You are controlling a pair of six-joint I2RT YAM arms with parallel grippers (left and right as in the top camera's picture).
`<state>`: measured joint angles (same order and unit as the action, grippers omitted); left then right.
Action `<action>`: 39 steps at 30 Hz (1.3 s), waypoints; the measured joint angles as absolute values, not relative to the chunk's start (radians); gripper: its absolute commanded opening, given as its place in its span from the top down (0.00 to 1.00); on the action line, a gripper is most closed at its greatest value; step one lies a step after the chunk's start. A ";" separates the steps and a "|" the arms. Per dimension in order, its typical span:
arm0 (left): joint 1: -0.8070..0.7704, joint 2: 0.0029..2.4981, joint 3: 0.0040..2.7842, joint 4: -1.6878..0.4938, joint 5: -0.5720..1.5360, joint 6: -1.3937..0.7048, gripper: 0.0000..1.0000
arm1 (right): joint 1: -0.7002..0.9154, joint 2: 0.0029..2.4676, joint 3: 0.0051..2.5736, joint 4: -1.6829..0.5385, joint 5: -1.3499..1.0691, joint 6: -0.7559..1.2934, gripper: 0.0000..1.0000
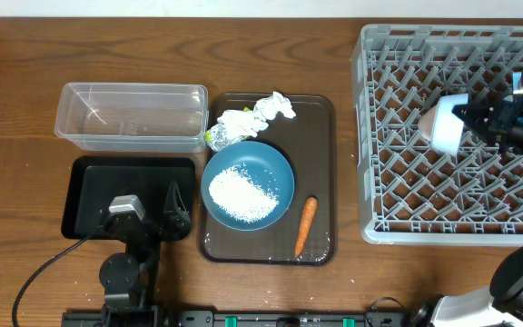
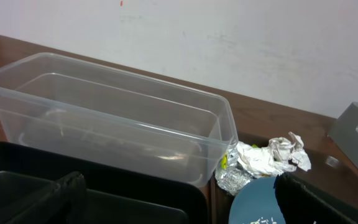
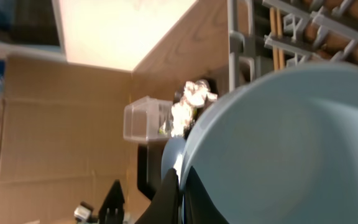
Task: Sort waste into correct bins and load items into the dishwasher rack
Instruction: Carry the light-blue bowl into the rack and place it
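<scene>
Pale-blue cup (image 3: 278,143) lies sideways over the dishwasher rack (image 1: 367,182), rim pinched by right hand (image 1: 464,115).

Black left gripper (image 1: 178,211) held level above the table, jaws spreading wide, black right gripper (image 1: 464,114) reaching sideways, pinching a pale-blue cup (image 1: 441,133)

In the overhead view the dishwasher rack (image 1: 367,182) runs out of the pic at the right edge, and the right gripper (image 1: 463,116) w/ its arm is partly cut there too. The pale-blue vessel (image 1: 443,129) in its jaws is too small there to tell cup or bowl. In the right wrist view it is blurred, cut at right & bottom, and hides most of the rack. In the left wrist view the dark-blue bowl (image 2: 253,200) and black bin (image 2: 154,202) are cut by the bottom edge; the rice (image 2: 261,220) barely shows.
</scene>
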<state>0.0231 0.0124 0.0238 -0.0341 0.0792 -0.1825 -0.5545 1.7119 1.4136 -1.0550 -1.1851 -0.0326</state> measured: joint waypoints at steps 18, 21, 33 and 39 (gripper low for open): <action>0.023 0.012 0.024 -0.035 0.079 -0.183 0.01 | -0.680 1.712 1.262 -0.959 -1.200 0.019 0.99; 0.023 0.012 0.024 -0.035 0.079 -0.183 0.01 | -0.706 1.712 1.250 -0.953 -1.216 0.020 0.99; 0.023 0.012 0.024 -0.035 0.079 -0.183 0.01 | -0.767 1.712 1.242 -0.948 -1.216 0.044 0.99; 0.023 0.012 0.024 -0.035 0.079 -0.183 0.01 | -0.781 1.708 1.242 -0.955 -1.183 0.107 0.96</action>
<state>0.0231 0.0124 0.0238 -0.0345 0.0792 -0.1825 -0.7807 1.7084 1.2423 -0.9554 -1.1831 0.1074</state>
